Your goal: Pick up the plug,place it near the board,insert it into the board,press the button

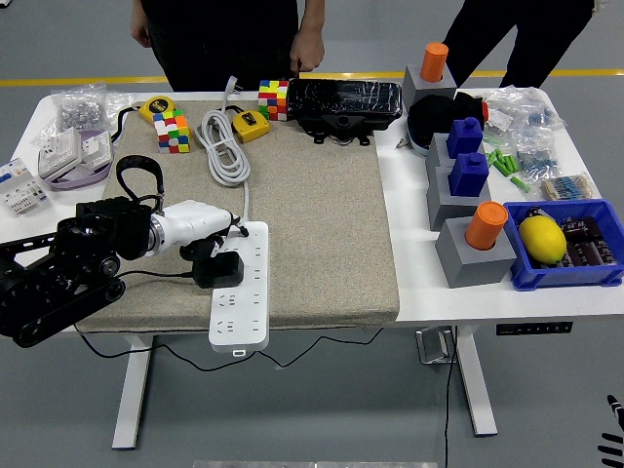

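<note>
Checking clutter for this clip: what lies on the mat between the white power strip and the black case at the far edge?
In the head view, only bare mat lies between the power strip and the black case.

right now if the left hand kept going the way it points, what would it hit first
Likely the white power strip: the left hand points right, fingertips already at its upper end above the black plug. Depth is unclear, so contact can't be confirmed.
</note>
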